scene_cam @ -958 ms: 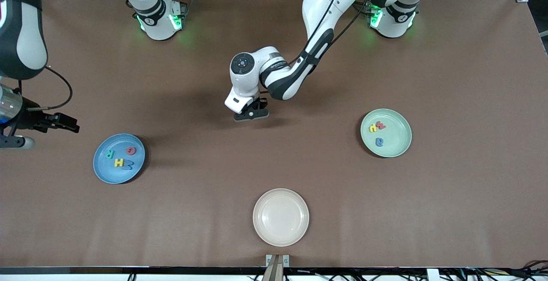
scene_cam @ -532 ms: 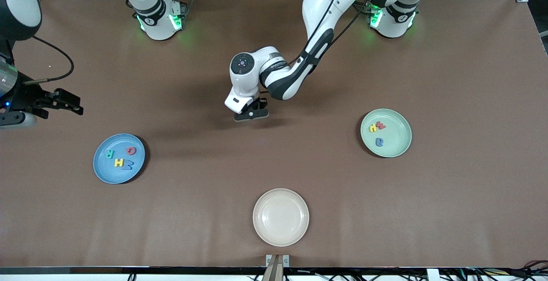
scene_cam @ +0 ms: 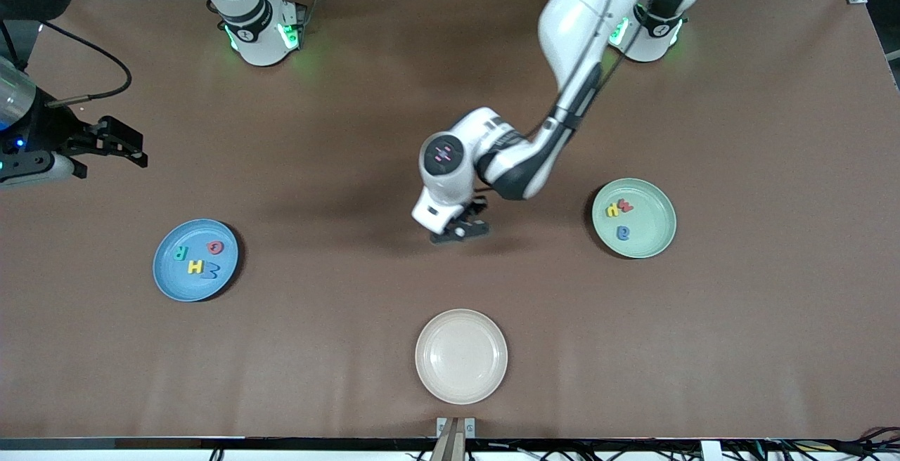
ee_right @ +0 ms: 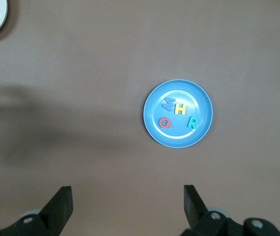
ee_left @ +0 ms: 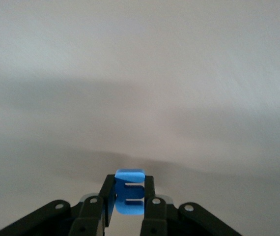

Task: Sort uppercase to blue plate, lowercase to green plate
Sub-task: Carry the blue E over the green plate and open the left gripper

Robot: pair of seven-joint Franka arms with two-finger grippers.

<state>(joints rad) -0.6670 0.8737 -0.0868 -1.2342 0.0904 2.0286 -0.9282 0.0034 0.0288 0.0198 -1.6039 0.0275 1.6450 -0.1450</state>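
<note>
Sorting status: nearly finished, judging by how the letters lie; seven of the eight foam letters already sit on plates and the last one is in the air.

Blue plate: the round, shallow matte blue plate (scene_cam: pixel 195 260) lies toward the right arm's end of the table, well apart from the left gripper. It holds all four small foam capital letters: the yellow H (scene_cam: pixel 195 266), the blue M (scene_cam: pixel 212 270), the teal-green R (scene_cam: pixel 180 252) and the red Q (scene_cam: pixel 214 247).

Green plate: the round, shallow pale mint-green plate (scene_cam: pixel 633 218) lies toward the left arm's end of the table, near the left gripper but not under it. Three small foam lowercase letters rest on it: the red w (scene_cam: pixel 625 204), the yellow p-like letter (scene_cam: pixel 613 209) and the blue a (scene_cam: pixel 623 232).

Left gripper: the black two-finger left gripper (scene_cam: pixel 460 230) hangs over bare brown table between the two coloured plates. In the left wrist view its fingers are clamped on the small blue foam lowercase m (ee_left: pixel 129 192), which sticks out between the fingertips.

Right gripper: the black two-finger right gripper (scene_cam: pixel 112 141) waits at the table's edge above the blue plate's end, its fingers (ee_right: pixel 61 204) spread wide apart and holding nothing.

Cream plate: the round, shallow cream plate (scene_cam: pixel 460 355) lies nearer to the front camera than the left gripper, with no letter on it.

Left to do: carry the blue m over the green plate and let it go there; that looks like the final placement.
</note>
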